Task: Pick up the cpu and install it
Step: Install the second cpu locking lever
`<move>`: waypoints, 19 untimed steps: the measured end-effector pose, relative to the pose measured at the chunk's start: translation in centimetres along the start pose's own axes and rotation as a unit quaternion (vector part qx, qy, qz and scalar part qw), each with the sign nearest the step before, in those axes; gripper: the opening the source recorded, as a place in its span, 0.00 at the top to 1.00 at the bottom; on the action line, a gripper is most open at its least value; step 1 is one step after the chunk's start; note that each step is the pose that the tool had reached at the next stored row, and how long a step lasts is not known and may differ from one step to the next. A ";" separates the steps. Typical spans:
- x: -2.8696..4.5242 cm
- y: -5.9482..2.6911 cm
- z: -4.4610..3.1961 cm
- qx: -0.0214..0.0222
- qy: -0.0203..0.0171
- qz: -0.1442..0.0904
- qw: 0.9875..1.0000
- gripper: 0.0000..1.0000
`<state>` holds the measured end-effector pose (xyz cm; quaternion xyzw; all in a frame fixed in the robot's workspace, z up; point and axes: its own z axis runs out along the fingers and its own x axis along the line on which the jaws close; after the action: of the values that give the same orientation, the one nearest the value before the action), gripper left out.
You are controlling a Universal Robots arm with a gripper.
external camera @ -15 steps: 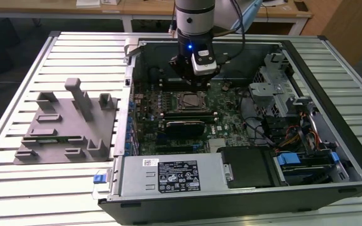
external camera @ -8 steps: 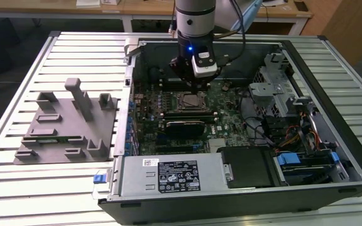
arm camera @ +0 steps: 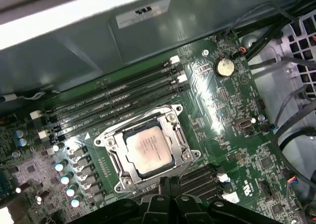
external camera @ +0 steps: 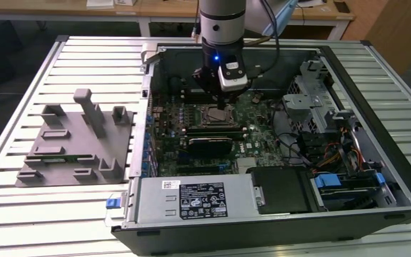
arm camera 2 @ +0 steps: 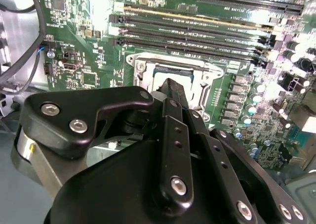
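Observation:
The cpu lies flat in the motherboard socket, silvery top up, with the metal frame around it. In the first wrist view my gripper hovers just beside the socket's edge. Its black fingers are pressed together, nothing is between them, and they stand apart from the chip. The second wrist view looks along the gripper, whose tip points at the socket and hides most of it. In the exterior view the gripper hangs directly over the socket inside the open computer case.
Memory slots run beside the socket. Cables and a drive cage crowd the exterior view's right side of the case. A grey tray holding a green circuit strip sits outside on the slatted table.

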<state>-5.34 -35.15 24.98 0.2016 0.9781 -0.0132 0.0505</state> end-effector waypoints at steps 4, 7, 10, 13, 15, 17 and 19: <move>-0.17 -0.39 0.02 0.000 0.000 0.000 1.000 0.89; -0.31 -0.71 0.04 0.000 0.000 0.000 1.000 0.89; -0.38 -0.90 0.11 0.000 0.000 0.000 1.000 0.89; -0.38 -0.92 0.18 0.000 0.001 0.000 1.000 0.89; -0.37 -0.92 0.27 0.002 0.000 -0.006 1.000 0.89; -0.34 -0.93 0.38 0.002 0.001 -0.012 1.000 0.89; -0.32 -0.99 0.52 0.002 0.002 -0.018 1.000 0.89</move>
<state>-5.39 -36.22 24.50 0.1841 0.9816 -0.0159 0.0480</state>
